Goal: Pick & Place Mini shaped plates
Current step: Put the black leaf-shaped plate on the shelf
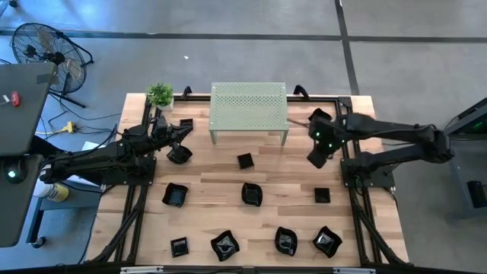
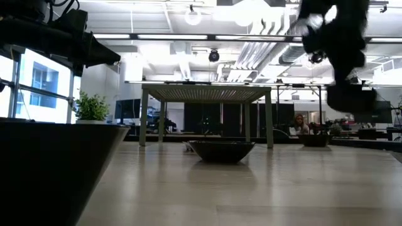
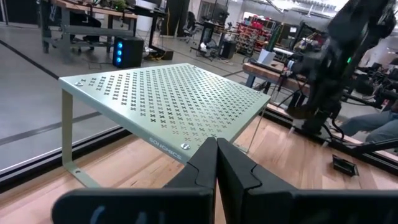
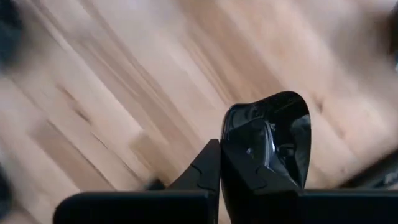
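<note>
Several glossy black mini plates lie flat on the wooden table, among them a square one (image 1: 245,160), a rounded one (image 1: 252,193) and a wavy one (image 1: 225,245). My right gripper (image 1: 319,147) hangs above the table's right side, off the right end of the green rack, shut on one rounded plate (image 4: 268,134). In the low view this plate (image 2: 352,97) hangs well above the tabletop. My left gripper (image 3: 216,157) is shut on nothing and points at the rack from the table's left side. A further plate (image 1: 179,154) rests on the table just nearer than my left gripper (image 1: 181,131). My right gripper pinches the rounded plate by its rim (image 4: 239,127) between the two fingers. One finger (image 4: 252,155) lies over the plate's glossy hollow, the other (image 4: 208,163) behind its wall. The fingers point down at the table. The plate is lifted clear of the wood.
A pale green perforated rack (image 1: 249,110) stands on thin legs at the table's far middle. A small potted plant (image 1: 160,94) sits at the far left corner. Black frame rails run along the table's sides. Bare wood (image 1: 289,171) lies between the rack and the plates.
</note>
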